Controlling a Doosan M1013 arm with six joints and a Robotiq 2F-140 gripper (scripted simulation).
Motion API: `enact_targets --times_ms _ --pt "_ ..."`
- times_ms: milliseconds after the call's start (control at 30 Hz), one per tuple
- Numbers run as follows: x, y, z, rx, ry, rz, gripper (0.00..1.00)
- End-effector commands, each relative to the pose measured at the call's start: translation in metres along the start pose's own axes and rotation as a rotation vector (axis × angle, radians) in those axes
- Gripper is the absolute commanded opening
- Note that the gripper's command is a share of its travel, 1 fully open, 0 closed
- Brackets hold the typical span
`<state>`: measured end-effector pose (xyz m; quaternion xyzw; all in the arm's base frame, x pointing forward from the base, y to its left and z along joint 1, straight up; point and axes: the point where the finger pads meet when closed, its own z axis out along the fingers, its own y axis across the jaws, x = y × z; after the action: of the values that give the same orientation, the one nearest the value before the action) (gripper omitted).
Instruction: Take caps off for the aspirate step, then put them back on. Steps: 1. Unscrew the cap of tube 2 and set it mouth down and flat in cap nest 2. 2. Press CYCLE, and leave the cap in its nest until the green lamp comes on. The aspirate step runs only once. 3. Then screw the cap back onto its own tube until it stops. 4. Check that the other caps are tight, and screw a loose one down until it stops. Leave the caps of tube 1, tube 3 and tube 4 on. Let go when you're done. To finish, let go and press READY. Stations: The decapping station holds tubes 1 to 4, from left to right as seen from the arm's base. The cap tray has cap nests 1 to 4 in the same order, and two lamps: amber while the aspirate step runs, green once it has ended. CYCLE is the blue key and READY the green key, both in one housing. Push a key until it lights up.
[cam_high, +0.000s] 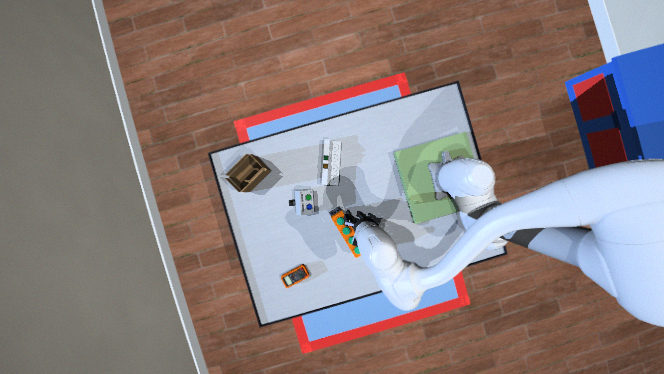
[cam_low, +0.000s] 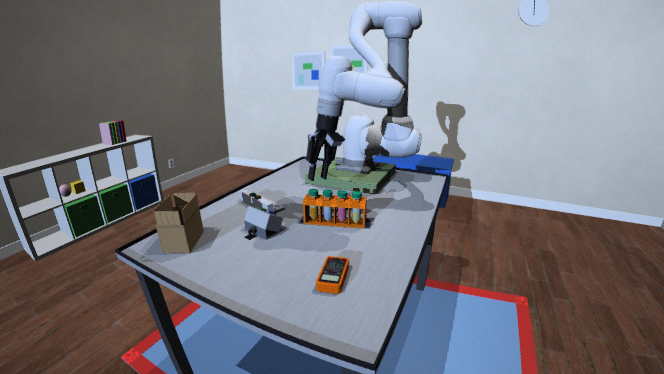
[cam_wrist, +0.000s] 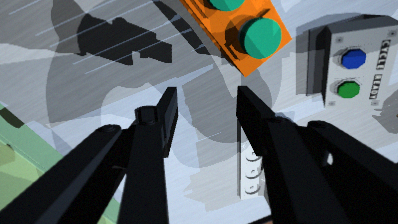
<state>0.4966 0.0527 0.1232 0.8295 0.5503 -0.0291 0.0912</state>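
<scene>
Hovering above the table (cam_low: 280, 280), the gripper (cam_low: 320, 167) hangs just behind the orange rack (cam_low: 334, 220), its fingers partly spread with nothing between them. All four green caps (cam_low: 327, 193) sit on their tubes, so step one appears not yet begun. Seen from the arm's base, tube 2 should be the second from the left; from the room side that reads as the third from the left, holding pink liquid (cam_low: 342, 212), though this is a judgement from the layout. In the wrist view only an end cap (cam_wrist: 260, 37) and part of its neighbour show, ahead of the fingertips, so the gripper is not yet centred over any tube. To do the step well, the jaws ought to be brought squarely over the correct cap, lowered so both pads meet its sides, and closed firmly before turning; a skewed grip risks slipping or nudging the neighbouring caps. The cap tray (cam_low: 257, 199) lies beyond the key housing (cam_low: 262, 222), well apart from the rack, with its nests open to receive the cap. The blue key (cam_wrist: 353, 58) and green key (cam_wrist: 348, 90) are unlit.
</scene>
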Motion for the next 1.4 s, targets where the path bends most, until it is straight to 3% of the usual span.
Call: enact_targets --times_ms 0,400,600,800,1100,1267,1333,1367 --pt "-0.01 0.014 0.0 0.046 0.034 -0.139 0.41" --pt "-0.039 0.046 0.002 0.075 0.116 -0.461 0.41" --pt "-0.055 0.063 0.002 0.069 0.173 -0.653 0.41" --pt "-0.061 0.069 0.002 0.063 0.19 -0.71 0.41" --pt "-0.061 0.067 0.002 0.06 0.186 -0.71 0.41" --pt "-0.023 0.052 -0.006 0.097 0.163 -0.308 0.41" --pt "-0.023 0.052 -0.006 0.097 0.163 -0.308 0.41" --pt "-0.016 0.049 -0.008 0.104 0.158 -0.213 0.41"
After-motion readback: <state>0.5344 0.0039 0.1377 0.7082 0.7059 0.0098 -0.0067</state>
